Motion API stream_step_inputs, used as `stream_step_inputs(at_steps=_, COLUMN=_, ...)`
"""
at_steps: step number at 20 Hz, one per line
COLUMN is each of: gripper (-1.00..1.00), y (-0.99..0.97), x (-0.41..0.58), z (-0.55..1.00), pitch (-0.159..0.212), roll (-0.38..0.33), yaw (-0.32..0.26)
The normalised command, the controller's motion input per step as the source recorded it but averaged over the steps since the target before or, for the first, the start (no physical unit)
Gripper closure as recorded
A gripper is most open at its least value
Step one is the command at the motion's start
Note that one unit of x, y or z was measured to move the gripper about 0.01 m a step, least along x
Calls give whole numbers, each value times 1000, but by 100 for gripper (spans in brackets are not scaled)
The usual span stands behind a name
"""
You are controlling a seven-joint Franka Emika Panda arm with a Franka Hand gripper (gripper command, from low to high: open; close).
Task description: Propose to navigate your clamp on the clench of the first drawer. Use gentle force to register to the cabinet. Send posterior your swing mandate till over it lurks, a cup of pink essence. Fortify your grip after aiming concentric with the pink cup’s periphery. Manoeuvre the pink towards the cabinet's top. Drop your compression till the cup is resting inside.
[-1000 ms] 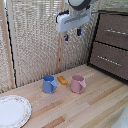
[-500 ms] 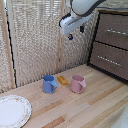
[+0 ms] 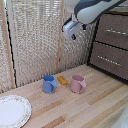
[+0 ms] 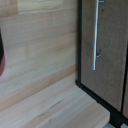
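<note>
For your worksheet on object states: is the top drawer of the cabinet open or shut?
Shut. The first drawer sits flush with the lower drawer in the cabinet, no gap or interior showing.

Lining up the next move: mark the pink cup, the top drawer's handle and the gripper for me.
pink cup [image 3: 77, 83], exterior view, on its side wall.
first drawer's handle [image 3: 115, 32], exterior view, mid-bar.
gripper [image 3: 73, 36], exterior view, between the blue fingertips.

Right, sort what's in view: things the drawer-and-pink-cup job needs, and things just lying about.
Needed:
two-fingered blue-tipped gripper
dark brown wooden cabinet
upper drawer front
its slim silver bar handle
pale pink mug

Lying about:
blue mug
small orange block
white round plate
</note>
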Motion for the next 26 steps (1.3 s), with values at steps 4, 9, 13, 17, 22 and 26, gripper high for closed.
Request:
stream_step_inputs(at_steps=4, gripper=-100, y=-235, x=-39, z=-133, pitch=0, roll=-375, yaw=55)
stream_step_inputs(at_steps=9, gripper=-100, y=-239, x=-110, z=-128, pitch=25, roll=-375, yaw=51)
stream_step_inputs(at_steps=13, gripper=-100, y=-246, x=-134, z=-136, pitch=16, roll=-375, yaw=59)
stream_step_inputs(at_steps=17, gripper=-100, y=-251, x=-95, z=-154, pitch=2, roll=-375, yaw=59)
stream_step_inputs(at_steps=22, gripper=-100, y=-247, x=-91, z=-140, pitch=12, roll=-375, yaw=51)
stream_step_inputs(at_steps=26, gripper=-100, y=-249, x=-68, z=-146, pitch=7, roll=-375, yaw=49)
